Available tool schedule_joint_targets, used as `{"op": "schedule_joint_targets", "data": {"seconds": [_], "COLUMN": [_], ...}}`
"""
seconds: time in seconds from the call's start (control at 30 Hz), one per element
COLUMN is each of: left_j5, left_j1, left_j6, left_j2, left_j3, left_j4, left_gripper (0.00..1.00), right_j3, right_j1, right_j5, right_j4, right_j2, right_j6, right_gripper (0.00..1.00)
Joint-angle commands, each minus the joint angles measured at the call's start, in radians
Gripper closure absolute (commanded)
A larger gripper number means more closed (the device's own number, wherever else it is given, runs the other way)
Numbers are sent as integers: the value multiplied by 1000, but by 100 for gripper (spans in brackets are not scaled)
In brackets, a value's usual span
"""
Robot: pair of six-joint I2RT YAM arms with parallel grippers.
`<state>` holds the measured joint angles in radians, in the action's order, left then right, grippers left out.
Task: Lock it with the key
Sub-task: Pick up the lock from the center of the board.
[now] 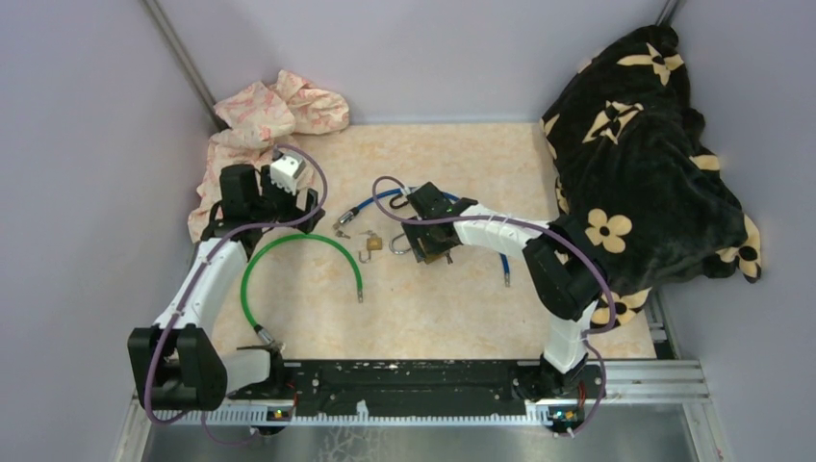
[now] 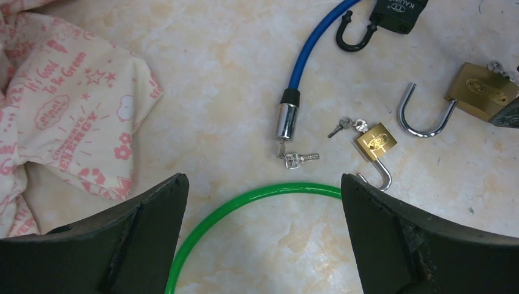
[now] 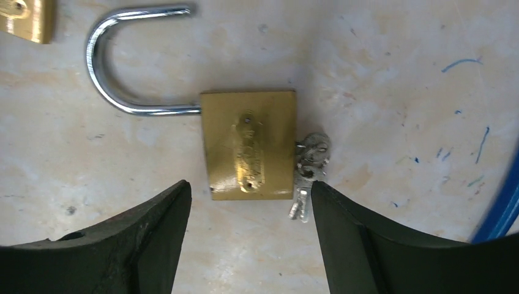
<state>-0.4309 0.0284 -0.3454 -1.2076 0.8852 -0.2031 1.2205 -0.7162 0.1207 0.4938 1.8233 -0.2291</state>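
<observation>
A large brass padlock [image 3: 250, 144] lies flat on the table with its steel shackle [image 3: 122, 61] swung open and a bunch of keys [image 3: 309, 168] in its base. My right gripper [image 3: 251, 196] is open just above it, one finger on each side of its near edge, touching nothing. In the top view the right gripper [image 1: 423, 245] covers most of this padlock. A small brass padlock [image 2: 374, 142], also open, lies with its keys [image 2: 346, 125] to the left. My left gripper [image 2: 263, 180] is open and empty over the green cable [image 2: 245, 205].
A blue cable lock [image 2: 306, 55] with a silver end and keys [image 2: 298, 159] lies nearby, and a black padlock [image 2: 395, 15] beyond it. A pink cloth [image 1: 260, 125] lies at the back left and a black flowered blanket [image 1: 635, 144] at the right.
</observation>
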Motion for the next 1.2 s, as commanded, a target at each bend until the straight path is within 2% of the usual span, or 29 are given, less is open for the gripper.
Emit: {"op": "schedule_joint_targets", "data": {"seconds": [0.0,0.63,0.7,0.87,0.97,1.07,1.17], "left_j5": [-48,-104,-117,-176,-179,-121,-53], "left_j1": [4,7,8,29,77,185,340], "left_j6": [-7,-12,-16,-22,-31,-87,-202], "left_j2": [-15,-13,-8,-12,-22,-46,-84], "left_j3": [2,0,-3,-7,-7,-13,-39], "left_j4": [-46,-59,-59,-58,-49,-43,-44], "left_gripper": [1,1,1,1,2,5,7], "right_j3": [83,95,83,67,58,32,0], "right_j1": [-41,-45,-46,-46,-46,-45,-33], "right_j5": [32,76,76,76,70,27,-89], "right_j4": [-9,32,31,43,41,9,-36], "right_j2": [14,130,135,144,133,83,31], "right_j6": [-30,-59,-61,-60,-59,-58,-58], "right_gripper": [29,30,37,63,78,98,100]}}
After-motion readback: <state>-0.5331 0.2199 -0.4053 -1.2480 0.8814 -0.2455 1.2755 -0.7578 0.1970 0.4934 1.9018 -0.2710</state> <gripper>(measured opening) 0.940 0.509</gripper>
